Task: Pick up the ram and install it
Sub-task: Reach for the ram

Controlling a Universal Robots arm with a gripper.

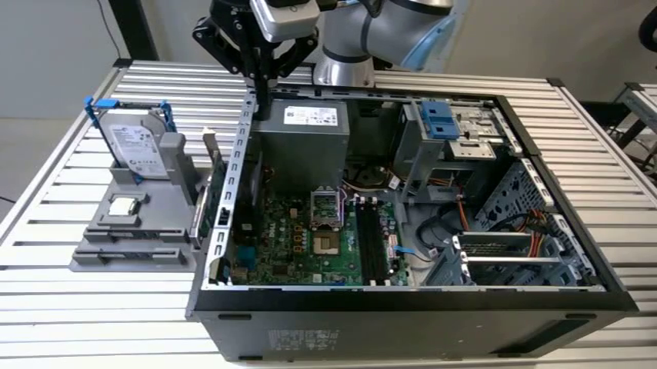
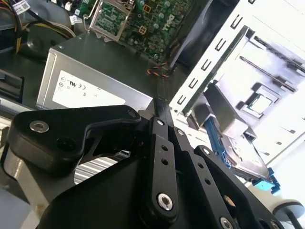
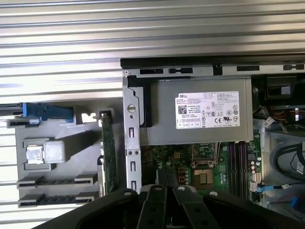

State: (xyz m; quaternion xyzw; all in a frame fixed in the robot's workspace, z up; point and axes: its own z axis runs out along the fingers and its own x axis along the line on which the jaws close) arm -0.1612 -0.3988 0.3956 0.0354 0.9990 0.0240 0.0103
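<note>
The ram (image 1: 215, 181) is a thin board standing on edge in a long slot at the front of a grey holder (image 1: 134, 246), just outside the open computer case (image 1: 411, 307). It also appears in the first wrist view as the ram (image 3: 108, 152) and in the second wrist view as the ram (image 2: 214, 71). My gripper (image 1: 263, 104) hangs above the case's back corner near the holder, fingers together and holding nothing. It is above and behind the ram, apart from it. The motherboard's black slots (image 1: 371, 246) lie inside the case.
The holder also carries a silver hard drive in a blue frame (image 1: 134, 142) and a small square chip (image 1: 123, 206). A grey power supply (image 1: 303, 127) sits right below the gripper. Drive cages and cables (image 1: 493, 231) fill the case on the exterior view's right. The slatted table (image 1: 61, 323) surrounds all.
</note>
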